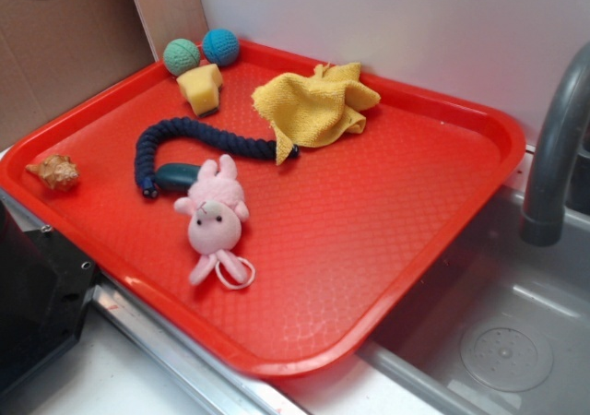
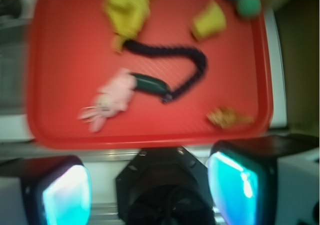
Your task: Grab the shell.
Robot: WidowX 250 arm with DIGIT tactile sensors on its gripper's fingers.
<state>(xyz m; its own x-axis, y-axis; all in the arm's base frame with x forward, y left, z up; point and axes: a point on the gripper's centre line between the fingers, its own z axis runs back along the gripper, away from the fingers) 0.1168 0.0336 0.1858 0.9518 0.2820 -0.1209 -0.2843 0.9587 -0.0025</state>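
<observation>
tray [image 1: 433, 203]: glossy red plastic, pebbled texture
shell [image 1: 55, 171]: rough, knobbly, matt tan
bunny [image 1: 217, 219]: soft pink plush
cloth [image 1: 313, 106]: yellow terry fabric
rope [image 1: 198, 138]: dark braided cord
sink [image 1: 516, 332]: smooth grey metal

the tray [image 1: 387, 240] is red with a fine dimpled pattern; tan-orange shell [image 1: 55, 171], pink bunny [image 1: 217, 217], navy rope [image 1: 198, 138], yellow cloth [image 1: 313, 106] and sponge [image 1: 200, 88] (two balls: green, blue).
</observation>
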